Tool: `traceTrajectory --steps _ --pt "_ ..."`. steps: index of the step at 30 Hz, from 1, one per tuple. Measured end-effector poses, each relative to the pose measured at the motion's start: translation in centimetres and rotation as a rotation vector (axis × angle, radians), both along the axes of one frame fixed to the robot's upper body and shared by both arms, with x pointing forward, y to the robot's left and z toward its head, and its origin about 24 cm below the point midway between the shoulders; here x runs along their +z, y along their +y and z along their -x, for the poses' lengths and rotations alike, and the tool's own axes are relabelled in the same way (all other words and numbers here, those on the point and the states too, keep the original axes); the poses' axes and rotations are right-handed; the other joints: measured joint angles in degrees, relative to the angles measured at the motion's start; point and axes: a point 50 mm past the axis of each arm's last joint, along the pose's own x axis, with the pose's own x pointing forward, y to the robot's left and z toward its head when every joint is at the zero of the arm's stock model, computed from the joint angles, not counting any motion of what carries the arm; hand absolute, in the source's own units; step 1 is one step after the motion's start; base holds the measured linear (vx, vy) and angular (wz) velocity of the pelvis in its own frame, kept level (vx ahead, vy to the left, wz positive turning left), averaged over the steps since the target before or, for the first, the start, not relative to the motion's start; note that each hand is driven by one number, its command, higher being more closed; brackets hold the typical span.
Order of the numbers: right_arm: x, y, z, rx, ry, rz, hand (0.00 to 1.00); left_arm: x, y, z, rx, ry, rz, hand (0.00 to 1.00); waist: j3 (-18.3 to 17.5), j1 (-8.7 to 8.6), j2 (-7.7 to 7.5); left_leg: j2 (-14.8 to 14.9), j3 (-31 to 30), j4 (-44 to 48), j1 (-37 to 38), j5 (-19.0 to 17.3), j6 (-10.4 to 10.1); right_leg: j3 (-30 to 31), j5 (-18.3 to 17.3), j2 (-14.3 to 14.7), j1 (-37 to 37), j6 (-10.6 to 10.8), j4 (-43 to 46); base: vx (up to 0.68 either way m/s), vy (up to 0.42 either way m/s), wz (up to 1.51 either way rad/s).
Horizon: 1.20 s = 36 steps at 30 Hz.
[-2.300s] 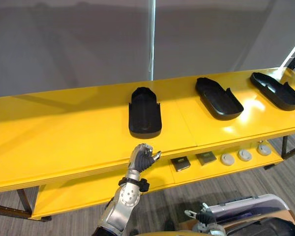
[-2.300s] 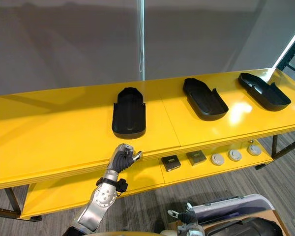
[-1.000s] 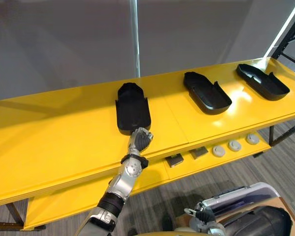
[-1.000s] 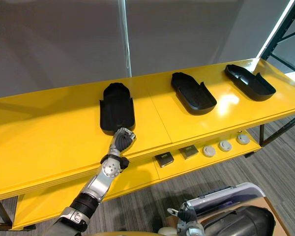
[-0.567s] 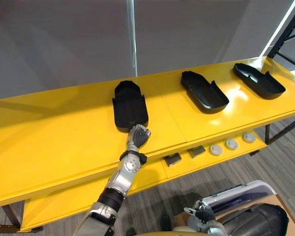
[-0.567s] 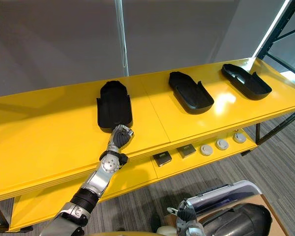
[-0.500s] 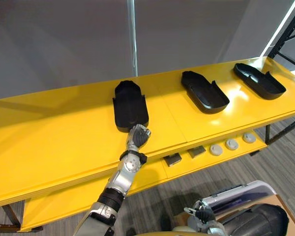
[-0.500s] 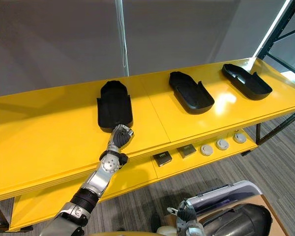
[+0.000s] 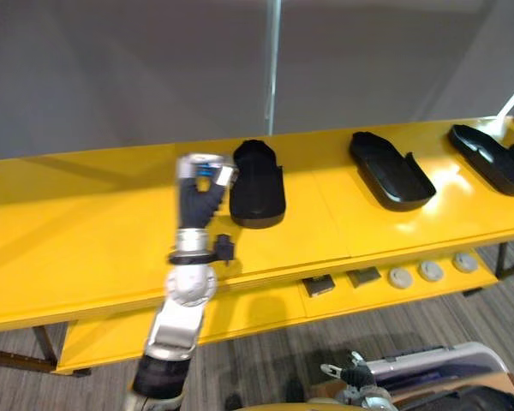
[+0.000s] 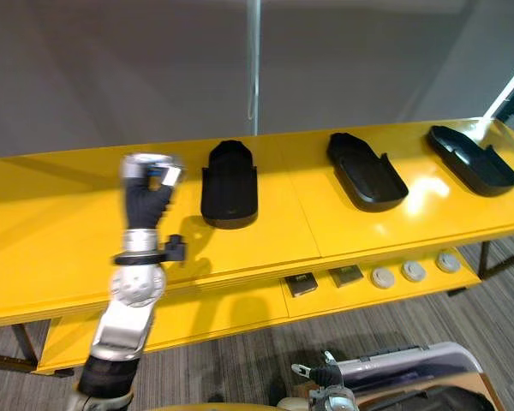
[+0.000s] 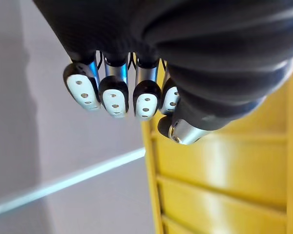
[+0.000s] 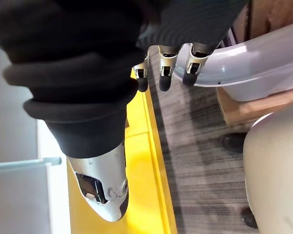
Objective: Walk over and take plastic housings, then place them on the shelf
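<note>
Three black plastic housings lie open side up on the yellow shelf top (image 9: 86,231): one near the middle (image 9: 257,195), one further right (image 9: 391,181) and one at the far right (image 9: 494,161). My left hand (image 9: 197,190) is raised above the shelf top, just left of the middle housing and apart from it. In the left wrist view its fingers (image 11: 115,95) are curled in with nothing inside them. My right hand (image 12: 165,78) hangs low beside a pale grey tub (image 12: 254,63), fingers relaxed and holding nothing.
On the lower yellow shelf (image 9: 265,312) lie two small dark squares (image 9: 317,286) and three grey discs (image 9: 427,271). A grey wall stands behind the shelf. The pale grey tub (image 9: 445,364) sits on a brown box at the lower right.
My left hand has lifted from the shelf's front edge below the middle housing and now stands up to that housing's left. The camera has shifted too.
</note>
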Motion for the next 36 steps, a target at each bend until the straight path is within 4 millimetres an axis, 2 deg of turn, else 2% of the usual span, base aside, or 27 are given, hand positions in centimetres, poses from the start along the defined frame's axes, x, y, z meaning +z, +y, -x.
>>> traceTrajectory --steps 1,2,4,5,7,9,10,11,12,13,14,15,16,19,21,26,29,30,31,36 --pt "-0.1 -0.1 0.1 0.0 0.005 0.002 0.0 0.0 1.0 0.5 0.047 -0.008 0.018 1.0 0.1 0.29 0.08 0.0 -0.3 0.0 0.0 0.0 0.0 -0.3 -0.3 0.0 0.0 0.0 0.3 -0.01 -0.008 0.34" --pt "-0.1 -0.2 0.2 0.001 0.013 0.005 0.0 -0.5 3.2 1.5 0.152 -0.009 0.056 1.0 0.2 0.77 0.28 0.0 -0.9 0.0 0.1 0.0 0.0 -0.9 -0.8 -0.1 0.2 0.1 0.9 0.0 -0.009 0.32" --pt "-0.2 -0.3 0.4 -0.002 0.024 0.007 0.0 -2.4 6.7 3.6 0.35 0.035 0.177 1.0 0.3 1.79 0.51 0.0 -2.3 0.0 0.4 0.1 0.0 -2.1 -1.3 -0.2 0.9 -0.1 1.0 0.01 -0.008 0.31" --pt "-0.3 -0.4 0.6 -0.007 0.028 0.007 0.0 -3.1 7.5 4.3 0.399 0.052 0.218 1.0 0.3 2.29 0.49 0.0 -2.5 0.1 0.4 0.1 0.0 -2.3 -1.5 -0.2 0.9 -0.2 1.2 0.01 -0.011 0.26" --pt "-0.3 -0.5 0.8 -0.023 0.031 0.009 0.0 -6.3 9.7 6.3 0.538 0.171 0.318 1.0 0.3 3.59 0.37 0.0 -3.3 0.3 0.5 0.0 0.0 -3.6 -2.8 -0.5 1.0 -0.1 2.8 0.01 -0.01 0.3" --pt "0.0 -0.2 0.3 -0.031 0.005 0.007 0.0 -10.3 11.0 8.6 0.635 0.362 0.377 1.0 0.2 3.67 0.2 0.0 -3.6 0.4 0.8 -0.1 0.2 -4.7 -4.2 -0.8 1.1 0.1 4.4 0.02 -0.003 0.26" --pt "0.3 0.1 -0.1 -0.032 -0.023 0.002 0.0 -12.9 11.5 9.6 0.67 0.488 0.428 1.0 0.2 3.8 0.09 0.0 -3.6 0.7 1.0 -0.7 0.4 -4.9 -4.7 -0.9 1.1 0.1 5.1 0.02 0.003 0.12" --pt "0.5 0.4 -0.4 -0.029 -0.037 -0.002 0.0 -14.2 11.6 10.0 0.676 0.554 0.452 1.0 0.2 3.94 0.06 0.1 -3.4 1.1 1.0 -1.0 0.6 -4.9 -4.9 -1.0 1.1 0.1 5.4 0.0 0.01 -0.04" --pt "0.7 0.7 -0.8 -0.015 -0.057 -0.006 0.0 -16.9 11.4 10.5 0.668 0.678 0.515 1.0 0.1 4.59 -0.06 0.1 -2.7 2.6 0.8 -2.2 0.8 -4.7 -5.4 -1.2 1.1 0.3 6.2 -0.01 0.013 -0.1" --pt "0.8 0.9 -0.9 -0.007 -0.066 -0.01 0.0 -19.5 11.0 10.9 0.643 0.807 0.566 1.0 0.1 5.05 -0.17 0.1 -2.3 4.0 0.5 -3.4 0.9 -4.6 -5.8 -1.3 1.3 0.2 6.9 -0.02 0.012 -0.09" --pt "0.9 1.0 -1.0 -0.006 -0.067 -0.012 0.0 -20.7 10.7 11.1 0.628 0.871 0.58 1.0 0.0 5.03 -0.23 0.2 -1.8 4.8 0.4 -3.9 1.0 -4.6 -6.0 -1.4 1.4 0.2 7.1 -0.01 0.009 -0.04" --pt "1.1 1.2 -1.3 -0.008 -0.084 -0.016 0.0 -23.0 9.9 11.6 0.592 0.996 0.607 1.0 0.0 4.98 -0.23 0.3 -0.9 6.0 0.4 -4.5 1.0 -4.6 -6.4 -1.4 1.8 0.2 7.4 0.0 0.0 0.0" --pt "1.3 1.3 -1.3 -0.011 -0.094 -0.018 0.0 -24.9 9.1 12.2 0.555 1.102 0.634 0.0 -0.3 4.9 -0.43 0.4 -0.7 6.5 0.5 -4.6 0.9 -4.6 -6.9 -1.5 1.9 0.5 7.9 0.02 0.004 -0.03" --pt "1.3 1.3 -1.3 -0.016 -0.099 -0.021 0.0 -28.2 6.9 13.2 0.454 1.29 0.684 0.0 -0.6 4.84 -0.52 0.4 0.2 6.5 0.6 -4.8 0.7 -4.3 -7.0 -1.5 1.8 0.5 7.9 0.03 0.007 -0.1" --pt "1.4 1.3 -1.2 -0.023 -0.102 -0.021 0.0 -30.7 4.8 13.9 0.369 1.443 0.713 0.0 -0.6 4.71 -0.58 0.4 1.0 6.3 1.0 -4.9 0.6 -3.3 -7.0 -1.5 1.8 0.6 7.8 0.03 0.02 -0.17" --pt "0.8 0.7 -0.2 -0.075 -0.056 -0.022 0.0 -32.7 3.1 14.4 0.296 1.596 0.677 0.0 -0.7 4.57 -0.03 0.5 2.2 5.4 1.7 -4.8 0.8 -2.0 -7.0 -1.3 1.5 0.6 7.4 0.03 0.012 -0.14" --pt "0.4 0.3 0.3 -0.091 -0.025 -0.017 0.0 -33.0 2.9 14.0 0.276 1.634 0.619 0.0 -0.7 4.34 0.36 0.4 2.7 5.0 2.0 -4.8 0.8 -1.4 -6.9 -1.2 1.6 0.7 6.9 0.04 0.006 -0.12" --pt "0.4 0.0 0.1 -0.096 -0.028 -0.011 0.0 -33.2 2.7 13.9 0.257 1.657 0.585 0.0 -0.8 3.41 0.54 0.4 2.7 4.7 2.0 -4.7 0.8 -1.3 -6.7 -1.2 1.6 0.8 6.5 0.03 0.004 -0.05" --pt "0.4 0.0 0.1 -0.1 -0.028 -0.012 0.0 -33.2 2.7 13.9 0.251 1.669 0.566 0.0 -0.9 3.25 0.75 0.4 2.8 4.4 2.2 -4.7 0.8 -1.2 -6.7 -1.2 1.6 0.8 6.4 0.04 0.007 -0.09" --pt "0.2 -0.5 0.1 -0.121 -0.011 -0.009 0.0 -33.2 2.5 13.0 0.209 1.68 0.499 0.0 -0.9 3.23 1.04 0.3 3.2 4.0 2.9 -4.9 0.7 -0.5 -6.6 -0.9 1.7 0.9 5.5 0.07 0.002 -0.08"
